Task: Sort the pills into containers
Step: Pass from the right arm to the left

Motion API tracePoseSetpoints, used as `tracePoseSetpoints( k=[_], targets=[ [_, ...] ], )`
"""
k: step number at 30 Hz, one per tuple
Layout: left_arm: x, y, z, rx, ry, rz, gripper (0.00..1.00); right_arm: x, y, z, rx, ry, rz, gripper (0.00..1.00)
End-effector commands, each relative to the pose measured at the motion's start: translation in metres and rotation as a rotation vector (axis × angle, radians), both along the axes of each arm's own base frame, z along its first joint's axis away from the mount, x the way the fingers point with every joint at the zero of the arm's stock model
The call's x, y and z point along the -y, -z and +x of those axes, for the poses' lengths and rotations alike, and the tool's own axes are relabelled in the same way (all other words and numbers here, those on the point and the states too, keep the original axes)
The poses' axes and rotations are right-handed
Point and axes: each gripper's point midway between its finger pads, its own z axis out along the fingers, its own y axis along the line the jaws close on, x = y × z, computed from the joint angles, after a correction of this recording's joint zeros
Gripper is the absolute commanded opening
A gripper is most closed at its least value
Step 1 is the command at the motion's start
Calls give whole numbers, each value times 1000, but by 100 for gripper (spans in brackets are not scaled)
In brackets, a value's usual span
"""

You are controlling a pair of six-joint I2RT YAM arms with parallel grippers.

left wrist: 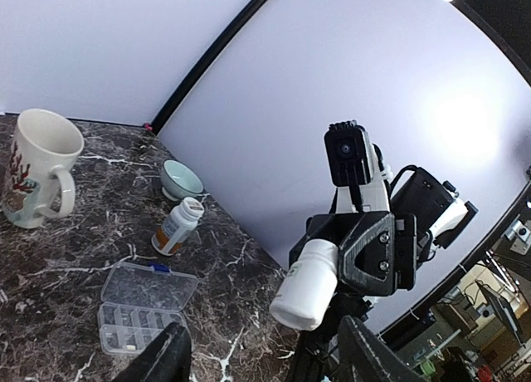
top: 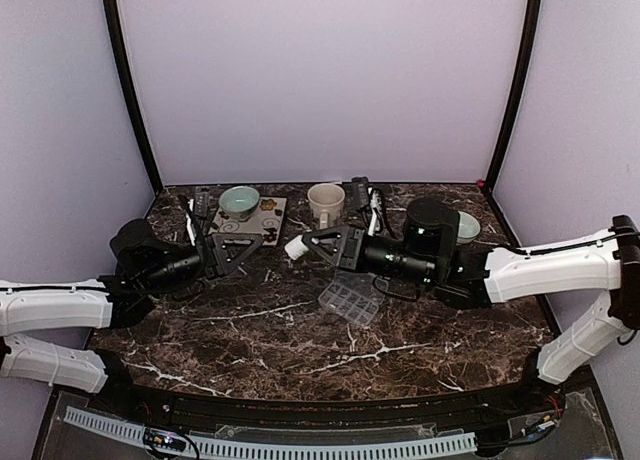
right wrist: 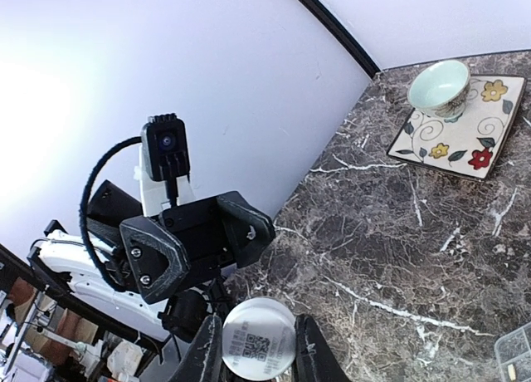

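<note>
No wording is legible; only a QR-style code shows on the white bottle (right wrist: 258,346) base.

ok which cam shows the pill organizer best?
Left wrist: the pill organizer is nearly whole, with its lid open and compartments readable. Top external shows it small, with little detail. Right wrist catches only a corner at the frame edge.

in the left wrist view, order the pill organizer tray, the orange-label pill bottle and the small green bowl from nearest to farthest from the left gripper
From the left gripper:
1. clear organizer tray, on the table just ahead, lid open.
2. orange-label pill bottle, standing upright beyond the tray.
3. pale green bowl, farthest, near the back wall.
</note>
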Motion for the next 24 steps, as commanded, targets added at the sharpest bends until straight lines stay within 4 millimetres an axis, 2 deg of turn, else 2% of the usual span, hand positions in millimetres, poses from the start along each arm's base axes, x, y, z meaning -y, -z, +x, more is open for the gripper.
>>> tracePoseSetpoints(
  k=[1, 11, 18, 24],
  targets=[
    [15, -32, -16, 86, 148, -64, 62, 19, -41, -1, 14, 32, 185, 0],
    [43, -39, -19, 74, 310, -94, 61, 38, -42, -5, -19, 59, 264, 0],
    [54, -36, -19, 72, 328, -59, 59, 38, -44, -4, -23, 65, 284, 0],
    [60, -34, -21, 67, 356, -55, 52, 33, -44, -3, -36, 53, 302, 0]
  ],
)
